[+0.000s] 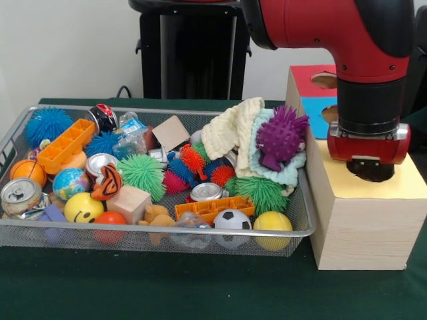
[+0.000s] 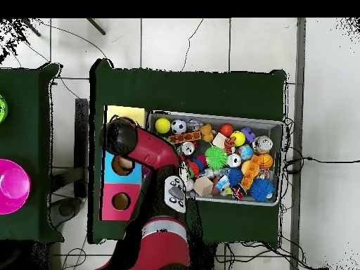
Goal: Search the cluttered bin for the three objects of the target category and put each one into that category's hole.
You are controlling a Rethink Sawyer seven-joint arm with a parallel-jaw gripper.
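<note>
The wire mesh bin [image 1: 303,230] is full of toys and stands left of the pale wooden box [image 1: 363,233]. My gripper [image 1: 369,165] points straight down at the round dark hole [image 1: 371,173] in the box's yellow top [image 1: 403,185], and its tip is sunk in or hidden by the hole. No crumpled wrapper shows clearly in the bin or at the gripper. In the overhead view the arm's end [image 2: 122,136] covers the yellow hole, next to the bin [image 2: 275,124].
The bin holds spiky balls, small sports balls, dented silver cans [image 1: 20,195], a crushed clear bottle [image 1: 132,128], orange trays, wooden blocks, knitted cloths [image 1: 233,130] and a purple spiky toy [image 1: 280,137]. Blue-surround [image 2: 123,166] and red-surround [image 2: 121,201] holes lie beyond the yellow one.
</note>
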